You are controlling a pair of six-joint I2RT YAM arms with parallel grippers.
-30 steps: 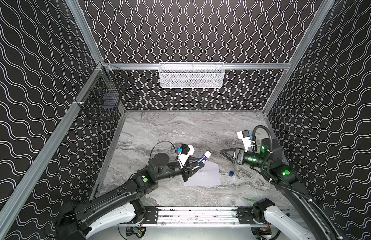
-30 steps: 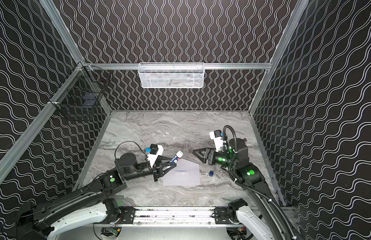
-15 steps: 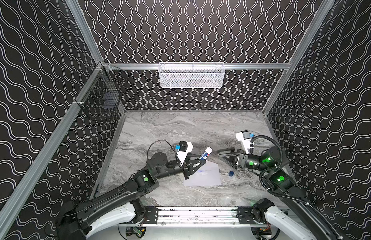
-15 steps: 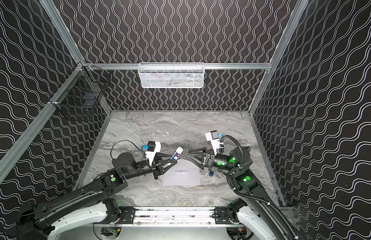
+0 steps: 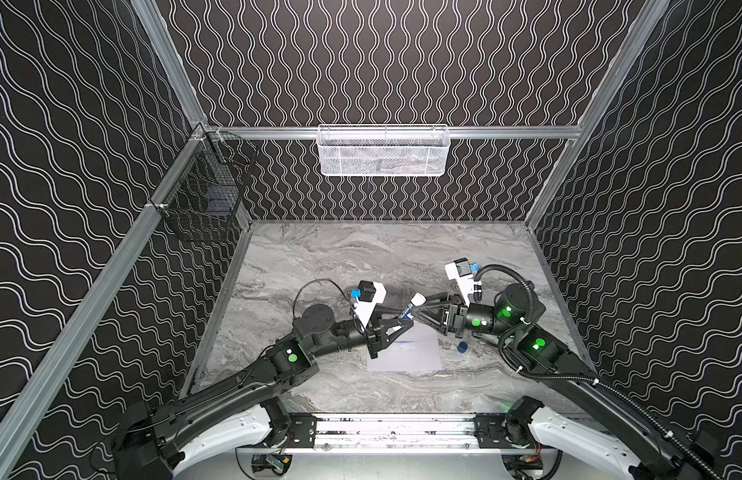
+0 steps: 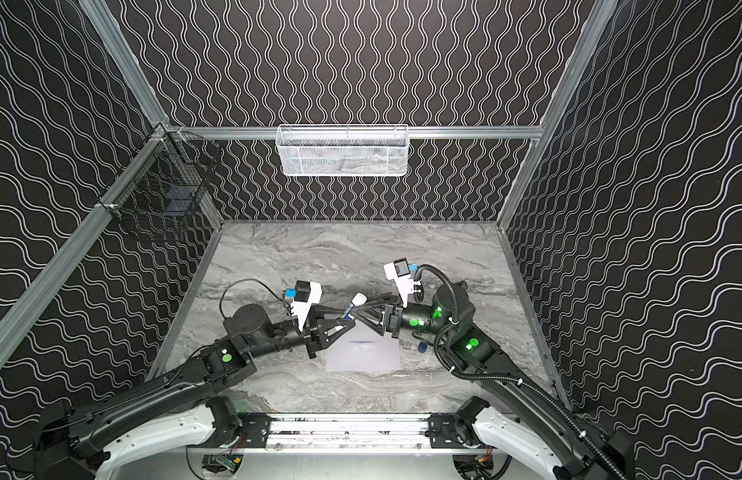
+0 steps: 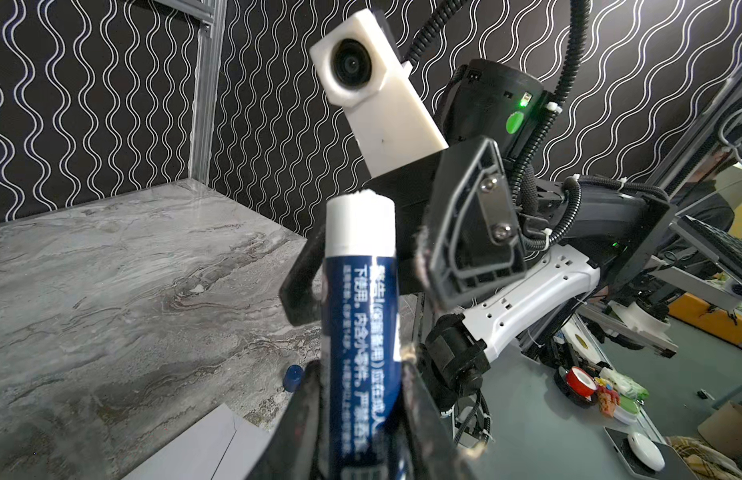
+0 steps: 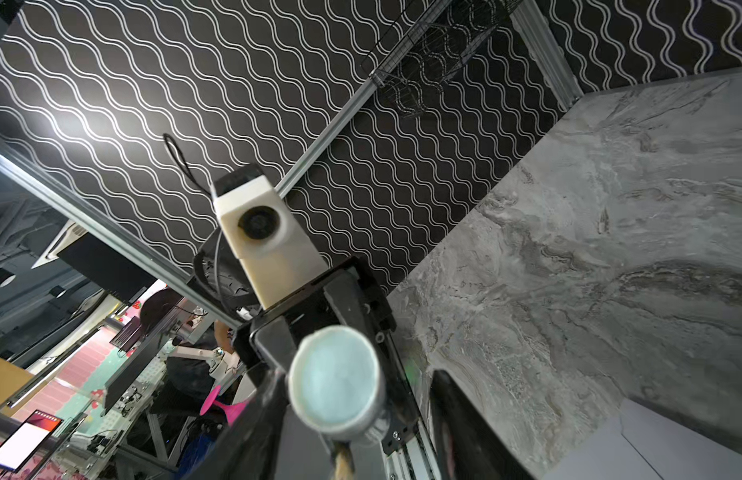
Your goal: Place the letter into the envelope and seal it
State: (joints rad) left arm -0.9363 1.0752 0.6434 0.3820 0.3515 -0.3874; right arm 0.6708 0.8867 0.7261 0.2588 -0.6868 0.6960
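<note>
**A:** Where is the envelope (image 5: 406,355)?

**B:** Flat on the table (image 5: 361,257), under both grippers. The letter is not visible from here, so I cannot say whether it is inside.

**A:** What is above the envelope?

**B:** A glue stick (image 7: 361,311), uncapped, over the envelope's far edge. Its long axis tilts up and away from the envelope. The blue body is the lower part and the white end the upper part.

**A:** Who holds it?

**B:** The left gripper (image 5: 402,324). Its jaws are pinching the blue body, low down.

**A:** And the right gripper (image 5: 419,306)?

**B:** It faces the left gripper across the envelope's far edge. Its jaws stand spread, one on each side of the white end. A gap shows beside one finger (image 8: 448,415), so I see no firm grip.

**A:** Which relation governs the next move?

**B:** My judgement is that it depends on the white end lying squarely between the right jaws. If the jaws close across the stick's axis, they would take it. The blue cap (image 5: 463,346) lies on the table just beside the envelope's right edge, nearer the right arm.
</note>
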